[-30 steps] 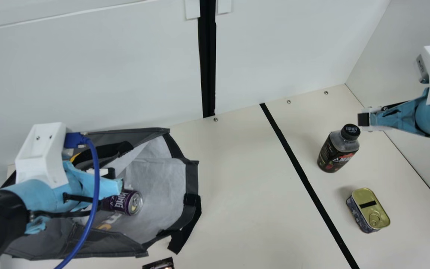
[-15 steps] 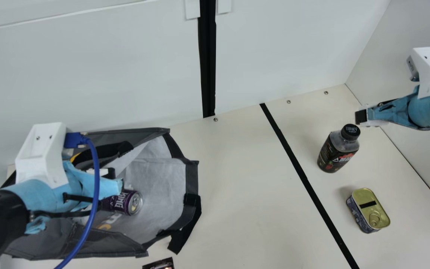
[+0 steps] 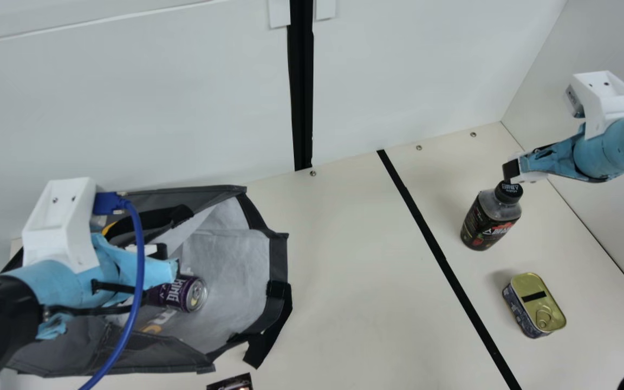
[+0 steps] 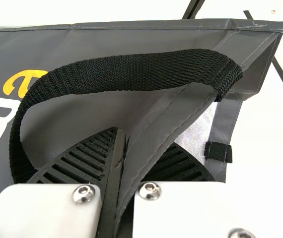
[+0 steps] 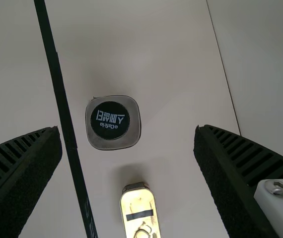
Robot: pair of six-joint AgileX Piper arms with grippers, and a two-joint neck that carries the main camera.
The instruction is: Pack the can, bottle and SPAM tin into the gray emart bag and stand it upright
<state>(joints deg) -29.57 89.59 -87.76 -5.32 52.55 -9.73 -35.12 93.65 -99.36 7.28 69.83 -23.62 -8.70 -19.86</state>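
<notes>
Bottle (image 5: 112, 122) stands ahead of right gripper (image 5: 126, 130), fingers parted; likely firm, smooth, best held round its body. Left gripper (image 4: 144, 138) clenches the pliant gray emart bag (image 4: 131, 39) by its edge.

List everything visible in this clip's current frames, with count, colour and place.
gray bag: one, gray with black straps, main view's left, mouth open
can: one, purple, inside the bag
bottle: one, dark with black cap, upright at right
tin: one, gold top, nearer than the bottle
flat item: one, dark, main view's bottom edge
table: one, cream, underneath
table strip: one, black, left of bottle
wall strip: one, black, behind
screws: three, silver, table's back edge
cables: two, blue, at the arms
left gripper: one, black, pinching bag fabric
right gripper: one, black, open near bottle's cap
</notes>
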